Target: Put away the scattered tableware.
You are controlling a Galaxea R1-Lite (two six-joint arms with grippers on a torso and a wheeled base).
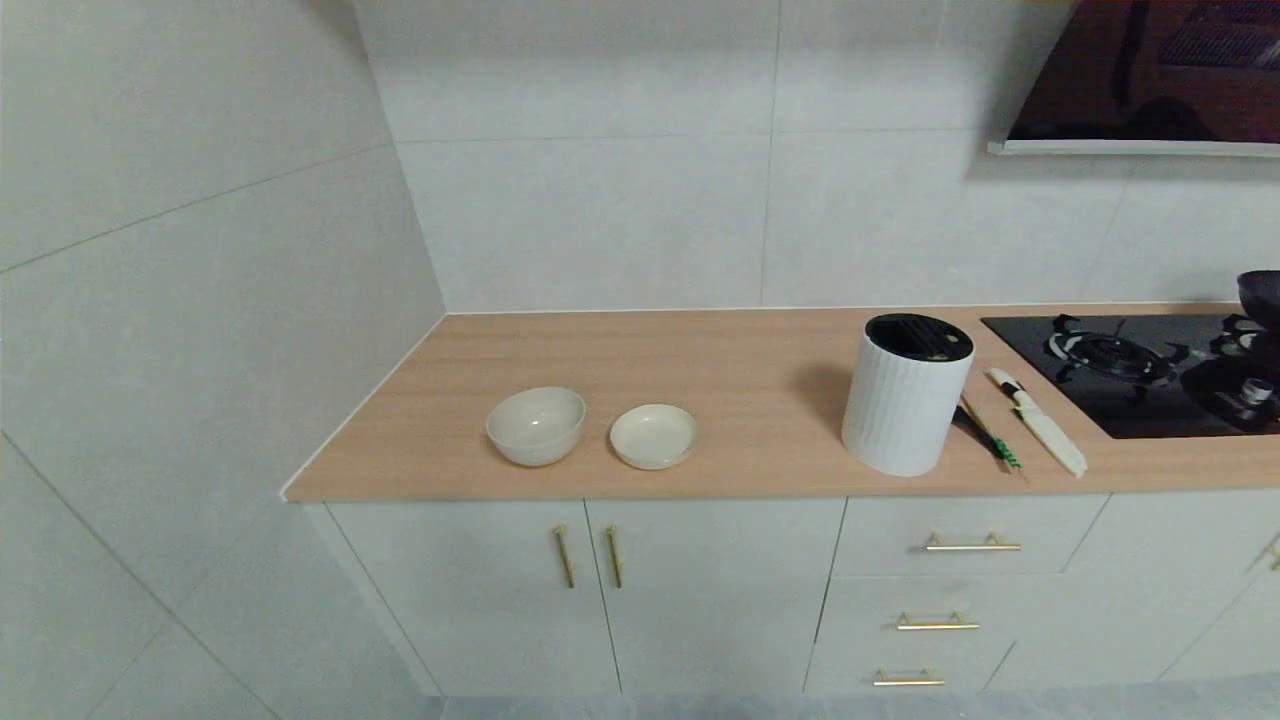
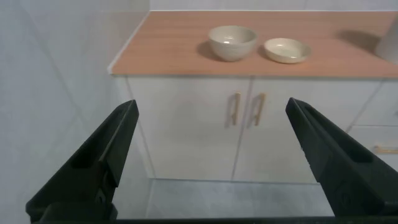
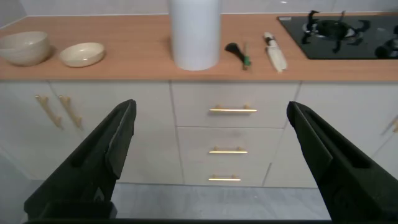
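Head view: we see a ribbed white cylindrical holder with a black slotted top on the wood-grain counter. To its left sit a deep glossy cream bowl and a shallow round dish. Just right of it lie a slim dark utensil and a white knife. Our left gripper and right gripper both stand spread wide, empty.
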